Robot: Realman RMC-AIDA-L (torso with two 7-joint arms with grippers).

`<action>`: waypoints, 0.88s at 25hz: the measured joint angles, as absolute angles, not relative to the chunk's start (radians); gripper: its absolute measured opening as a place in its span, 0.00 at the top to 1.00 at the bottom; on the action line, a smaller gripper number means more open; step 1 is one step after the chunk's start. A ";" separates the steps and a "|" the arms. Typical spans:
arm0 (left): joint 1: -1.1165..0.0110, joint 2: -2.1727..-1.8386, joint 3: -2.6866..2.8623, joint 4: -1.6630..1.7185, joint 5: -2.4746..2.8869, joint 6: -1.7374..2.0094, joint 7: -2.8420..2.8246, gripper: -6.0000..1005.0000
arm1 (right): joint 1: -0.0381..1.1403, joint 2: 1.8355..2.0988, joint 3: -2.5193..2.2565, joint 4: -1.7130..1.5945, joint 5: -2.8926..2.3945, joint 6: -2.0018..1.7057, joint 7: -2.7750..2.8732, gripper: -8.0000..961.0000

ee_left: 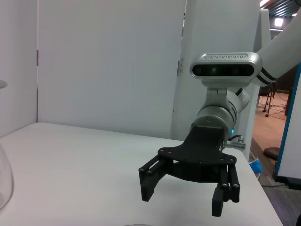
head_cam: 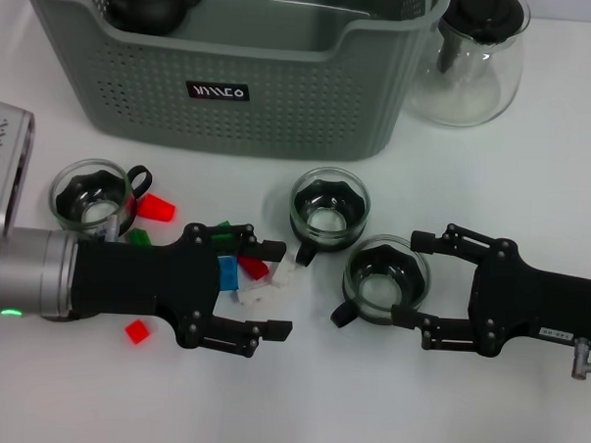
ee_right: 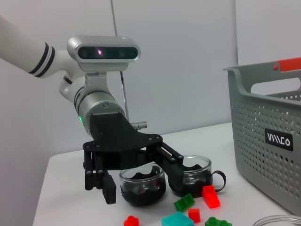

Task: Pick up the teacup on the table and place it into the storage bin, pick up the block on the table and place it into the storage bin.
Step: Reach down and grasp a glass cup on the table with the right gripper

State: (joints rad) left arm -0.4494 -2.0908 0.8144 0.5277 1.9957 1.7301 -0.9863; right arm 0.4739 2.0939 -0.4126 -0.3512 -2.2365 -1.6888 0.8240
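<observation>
The grey-green storage bin (head_cam: 281,103) stands at the back, and shows in the right wrist view (ee_right: 268,141). A glass teacup (head_cam: 386,276) sits beyond and below the fingertips of my right gripper (head_cam: 412,278), which is open and low over the table; it also shows open in the left wrist view (ee_left: 188,190). A second teacup (head_cam: 328,205) is just beyond it, and a third (head_cam: 89,193) is at the left. My left gripper (head_cam: 277,288) is open over a cluster of blocks: blue (head_cam: 227,273), red (head_cam: 252,267) and white (head_cam: 273,279). It also shows in the right wrist view (ee_right: 141,181).
A black teapot (head_cam: 153,4) lies in the bin's back left corner. A clear glass teapot (head_cam: 474,58) stands right of the bin. Loose red (head_cam: 159,209) and green (head_cam: 138,236) blocks lie by the left cup, and another red block (head_cam: 137,330) is near the front.
</observation>
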 joint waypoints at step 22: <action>-0.426 -2.073 0.780 0.540 1.995 1.759 -1.039 0.16 | 0.484 2.094 -0.429 -0.384 -2.255 -1.684 0.914 0.04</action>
State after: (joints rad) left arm -0.4255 -2.0730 0.7802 0.5401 1.9947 1.7594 -1.0394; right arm 0.4838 2.0942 -0.4288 -0.3838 -2.2547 -1.6843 0.9135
